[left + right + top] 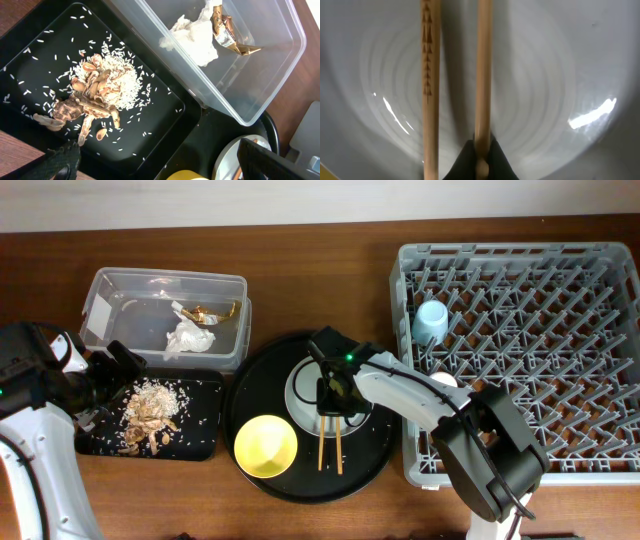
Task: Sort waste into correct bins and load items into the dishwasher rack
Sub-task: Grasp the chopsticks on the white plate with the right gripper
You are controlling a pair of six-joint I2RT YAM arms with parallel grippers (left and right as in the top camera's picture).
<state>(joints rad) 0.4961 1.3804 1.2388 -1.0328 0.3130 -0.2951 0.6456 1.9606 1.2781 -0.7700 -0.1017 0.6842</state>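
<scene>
My right gripper [335,397] is down on the pale round plate [300,392] in the big round black tray. In the right wrist view it [482,157] is shut on one brown chopstick [483,75]. The second chopstick [430,75] lies free beside it on the plate [555,75]. The yellow bowl [265,446] sits at the tray's front left. The light-blue cup [432,321] stands in the grey rack [540,300]. My left gripper [160,169] is open and empty over the shallow black tray [165,125] of food scraps [95,95]. The napkin [192,37] and gold wrapper [227,35] lie in the clear tub [270,75].
The big round black tray [370,460] lies between the shallow tray and the rack. A small pale cup [446,381] shows in the rack, partly behind my right arm. The tub stands at the back left, touching the round tray's rim.
</scene>
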